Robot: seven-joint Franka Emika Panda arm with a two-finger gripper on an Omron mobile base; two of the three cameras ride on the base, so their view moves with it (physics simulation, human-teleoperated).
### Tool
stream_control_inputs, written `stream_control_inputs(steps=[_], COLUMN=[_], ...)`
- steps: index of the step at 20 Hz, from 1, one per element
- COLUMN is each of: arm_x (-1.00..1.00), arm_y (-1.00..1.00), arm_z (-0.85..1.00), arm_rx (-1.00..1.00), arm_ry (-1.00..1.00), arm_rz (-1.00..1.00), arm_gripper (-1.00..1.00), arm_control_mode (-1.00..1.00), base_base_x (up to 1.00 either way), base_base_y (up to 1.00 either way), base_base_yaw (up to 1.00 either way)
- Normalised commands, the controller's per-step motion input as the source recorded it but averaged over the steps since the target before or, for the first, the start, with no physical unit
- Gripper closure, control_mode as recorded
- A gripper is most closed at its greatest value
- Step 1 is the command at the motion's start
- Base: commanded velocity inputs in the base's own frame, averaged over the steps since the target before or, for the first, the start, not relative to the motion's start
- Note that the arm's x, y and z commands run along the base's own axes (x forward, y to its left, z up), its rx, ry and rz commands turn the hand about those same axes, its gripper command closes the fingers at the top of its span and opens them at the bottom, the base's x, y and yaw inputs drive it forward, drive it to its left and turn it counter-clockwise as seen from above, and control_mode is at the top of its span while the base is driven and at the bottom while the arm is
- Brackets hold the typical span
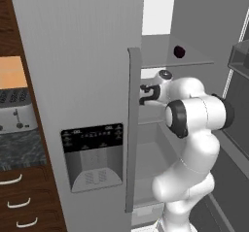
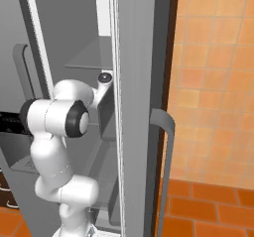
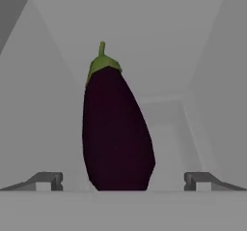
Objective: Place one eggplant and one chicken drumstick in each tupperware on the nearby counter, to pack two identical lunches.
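A dark purple eggplant with a green stem cap lies on the pale floor of a fridge shelf, stem end pointing away from the hand. My gripper is open, its two fingertips set wide on either side of the eggplant's fat end without touching it. In the left base view the gripper reaches into the fridge behind the door edge. A second eggplant sits on the shelf above. The drumsticks and both tupperware are out of view. A strip of the dark counter shows at the left.
The closed fridge door with its dispenser panel and long handle stands close to the left of the arm. A silver toaster sits on the counter over brown drawers. The other door flanks the arm.
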Motion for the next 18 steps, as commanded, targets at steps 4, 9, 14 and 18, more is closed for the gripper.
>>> stream_control_inputs(steps=[4, 9, 14, 18], arm_x=[0.94, 0.6, 0.01, -0.35], arm_y=[0.0, 0.09, 0.2, 0.05], arm_z=[-0.61, -0.55, -0.53, -0.15], arm_rx=[-0.04, -0.06, -0.09, -0.07], arm_ry=[0.0, 0.04, 0.0, -0.06], arm_rz=[0.03, 0.03, 0.13, 0.19], arm_gripper=[-1.0, 1.0, 1.0, 1.0], arm_control_mode=[-1.0, -1.0, -1.0, -1.0], base_base_x=[0.0, 0.0, 0.0, 0.0], base_base_y=[0.0, 0.0, 0.0, 0.0], base_base_yaw=[0.0, 0.0, 0.0, 0.0])
